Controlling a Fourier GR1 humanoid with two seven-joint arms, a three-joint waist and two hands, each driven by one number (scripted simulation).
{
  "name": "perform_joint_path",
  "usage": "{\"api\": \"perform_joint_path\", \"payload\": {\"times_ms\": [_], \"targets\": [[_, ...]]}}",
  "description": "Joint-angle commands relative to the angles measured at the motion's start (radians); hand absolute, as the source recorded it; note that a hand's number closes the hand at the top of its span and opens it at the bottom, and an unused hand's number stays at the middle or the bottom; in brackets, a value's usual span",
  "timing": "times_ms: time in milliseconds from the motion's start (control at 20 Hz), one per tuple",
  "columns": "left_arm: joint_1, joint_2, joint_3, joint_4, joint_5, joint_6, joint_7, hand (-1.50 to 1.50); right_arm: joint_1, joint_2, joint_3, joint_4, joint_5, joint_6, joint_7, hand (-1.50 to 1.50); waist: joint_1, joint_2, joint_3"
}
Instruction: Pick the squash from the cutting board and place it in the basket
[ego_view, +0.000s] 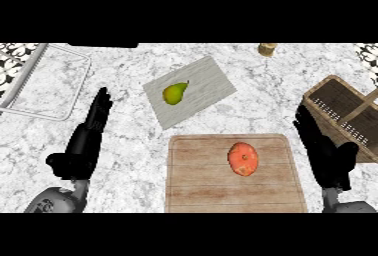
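Squash (243, 158): on the cutting board (192, 190), just left of the right hand (328, 152)
Right hand: fingers straight, holding nothing
Basket (347, 120): just beyond that hand
Left hand (85, 140): open, empty, resting left of the board
Approach: probably swing left, curl round the squash's middle
Counter (118, 190): white marble; pear (175, 93) further off
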Motion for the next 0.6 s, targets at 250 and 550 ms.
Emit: {"api": "perform_joint_path", "payload": {"times_ms": [250, 550], "targets": [[-0.038, 0.163, 0.051, -0.018, 0.008, -0.215, -0.023, 0.0, -0.171, -0.042, -0.049, 0.061, -0.047, 0.232, -0.224, 1.5, -0.02, -0.006, 0.014], [-0.067, 0.14, 0.041, -0.001, 0.052, -0.26, 0.032, 0.0, -0.086, 0.218, 0.378, -0.051, 0.362, 0.003, -0.409, -1.5, -0.032, -0.011, 0.012]]}}
